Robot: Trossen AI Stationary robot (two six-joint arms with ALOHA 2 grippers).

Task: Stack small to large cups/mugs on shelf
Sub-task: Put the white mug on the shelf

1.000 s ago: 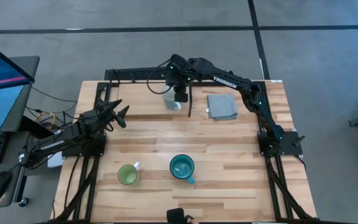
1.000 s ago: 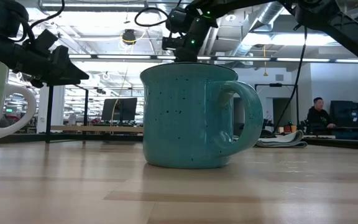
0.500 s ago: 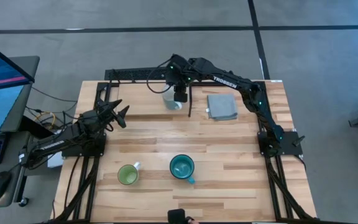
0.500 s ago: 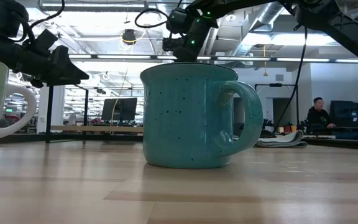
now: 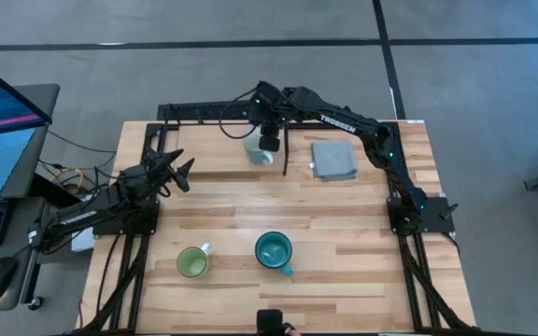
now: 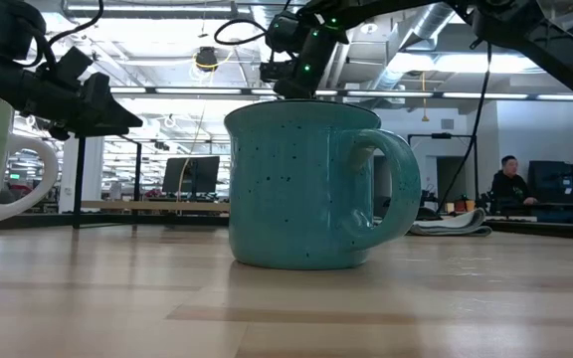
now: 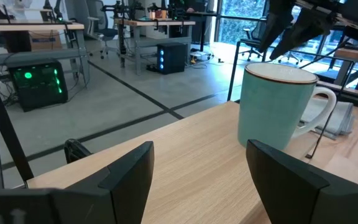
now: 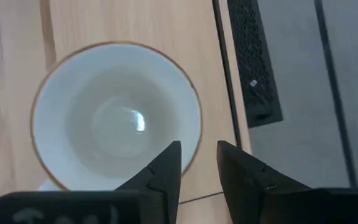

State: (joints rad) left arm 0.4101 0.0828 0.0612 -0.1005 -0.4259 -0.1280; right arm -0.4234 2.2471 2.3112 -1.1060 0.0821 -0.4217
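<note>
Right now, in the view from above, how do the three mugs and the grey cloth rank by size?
Largest to smallest, as they look from above:
1. Grey cloth
2. Teal mug
3. Green mug
4. White mug, though the right end effector partly covers it, so its rank against the green one is unsure.

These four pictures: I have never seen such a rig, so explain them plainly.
Two dark robot arms work at a wooden table. One picture looks straight down, one looks level across the tabletop, and two come from cameras on the wrists. The right gripper hangs over the white mug on the raised shelf, its jaws slightly apart above the rim, holding nothing. The left gripper waits open at the table's left side, empty. Near the front edge stand the light green mug and the teal mug. A folded grey cloth lies on the table.
</note>
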